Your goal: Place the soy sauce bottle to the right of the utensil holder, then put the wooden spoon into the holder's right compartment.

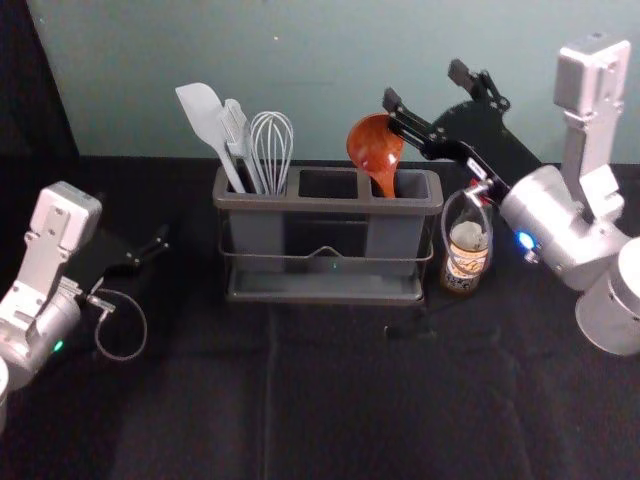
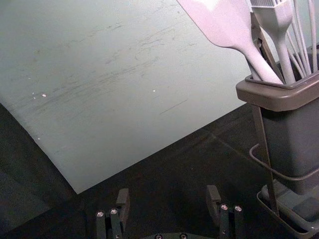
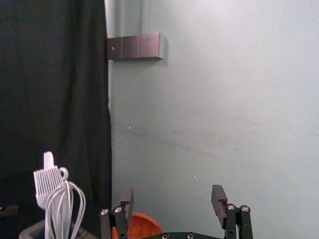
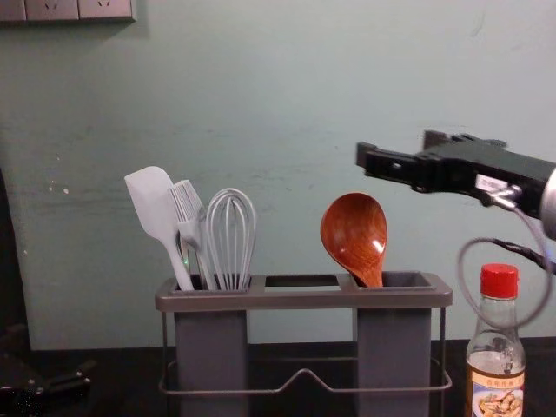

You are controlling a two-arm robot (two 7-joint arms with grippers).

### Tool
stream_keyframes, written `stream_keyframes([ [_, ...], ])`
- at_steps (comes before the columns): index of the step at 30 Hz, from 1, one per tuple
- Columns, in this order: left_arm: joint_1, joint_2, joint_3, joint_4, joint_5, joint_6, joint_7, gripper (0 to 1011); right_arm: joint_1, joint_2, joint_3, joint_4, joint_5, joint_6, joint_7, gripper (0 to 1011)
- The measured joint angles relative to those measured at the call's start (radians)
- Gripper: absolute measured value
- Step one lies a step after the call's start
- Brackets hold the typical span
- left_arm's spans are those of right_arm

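The wooden spoon [image 1: 376, 147] stands bowl-up in the right compartment of the utensil holder [image 1: 325, 297]; in the chest view the spoon [image 4: 354, 234] leans left. Just right of the holder, the soy sauce bottle [image 1: 464, 255] is upright, its red cap plain on the bottle [image 4: 496, 365] in the chest view. My right gripper [image 1: 432, 88] is open, above and to the right of the spoon and touching nothing; the right wrist view shows that gripper [image 3: 173, 201] with the spoon's bowl [image 3: 142, 226] beyond one finger. My left gripper [image 1: 155, 247] is parked left of the holder; the left wrist view shows the gripper [image 2: 168, 199] open and empty.
A white spatula [image 1: 205, 120], a brush and a whisk [image 1: 271, 150] stand in the holder's left compartment. Behind the holder rises a pale green wall [image 1: 300, 60]. Black cloth [image 1: 330, 400] covers the table. A cable loop from the right arm hangs in front of the bottle.
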Motion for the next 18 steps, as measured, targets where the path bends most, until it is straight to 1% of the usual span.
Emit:
stream_keyframes([
  [2,0.000,0.000,0.000,0.000,0.000,0.000,0.000,1005,-0.034,0.008,0.012,-0.041,0.000,0.024,-0.019,1002],
  [4,0.000,0.000,0.000,0.000,0.000,0.000,0.000,1005,-0.056,0.013,0.017,-0.066,0.000,0.035,-0.028,1002],
  [5,0.000,0.000,0.000,0.000,0.000,0.000,0.000,1005,-0.077,0.016,0.021,-0.086,-0.002,0.042,-0.035,1002],
  [9,0.000,0.000,0.000,0.000,0.000,0.000,0.000,1005,-0.131,0.022,0.029,-0.130,-0.009,0.051,-0.051,1002],
  [10,0.000,0.000,0.000,0.000,0.000,0.000,0.000,1005,-0.141,0.022,0.030,-0.136,-0.010,0.050,-0.054,1002],
  [11,0.000,0.000,0.000,0.000,0.000,0.000,0.000,1005,-0.164,0.019,0.032,-0.144,-0.021,0.035,-0.065,1002],
  [14,0.000,0.000,0.000,0.000,0.000,0.000,0.000,1005,-0.201,0.010,0.041,-0.151,-0.038,0.009,-0.086,1002],
  [18,0.000,0.000,0.000,0.000,0.000,0.000,0.000,1005,-0.236,0.001,0.053,-0.154,-0.046,-0.008,-0.097,1002],
])
